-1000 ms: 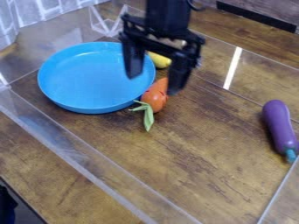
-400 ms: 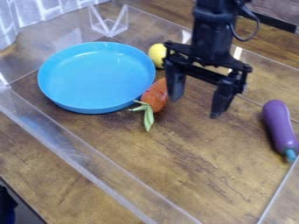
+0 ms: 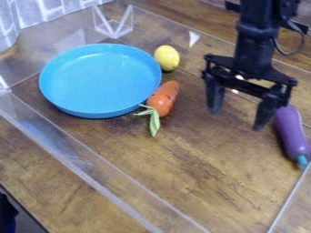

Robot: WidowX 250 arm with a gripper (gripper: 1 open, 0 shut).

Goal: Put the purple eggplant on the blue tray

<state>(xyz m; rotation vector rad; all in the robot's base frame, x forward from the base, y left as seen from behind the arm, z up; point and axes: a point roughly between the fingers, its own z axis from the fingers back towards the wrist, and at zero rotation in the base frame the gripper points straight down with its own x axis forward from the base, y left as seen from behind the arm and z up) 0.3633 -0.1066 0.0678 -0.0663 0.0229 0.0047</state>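
Starting at the left of the counter (image 3: 109, 173), you have the blue tray (image 3: 85, 84) lying empty, its rim close to the orange carrot (image 3: 162, 98), whose green leaves point down toward you. Just behind the carrot sits the yellow lemon (image 3: 166, 57), beside the tray's far edge. Move right and you meet the gripper (image 3: 246, 109), pointing straight down with its fingers (image 3: 260, 114) spread wide and holding nothing. Further right, the purple eggplant (image 3: 289, 128) lies on its side near the right edge of the frame, stem cap toward you, just beside the nearer finger but apart from it.

To do this approach well, you should carry the gripper a little more to the right until the eggplant's fat middle sits squarely between the two fingers, not under one of them. Line the fingers across the short width of the body, since the glossy, rounded skin would likely squirt out of a grip taken near either tapered end. Only then lower and close. Keep clear of the carrot on the way back to the tray.
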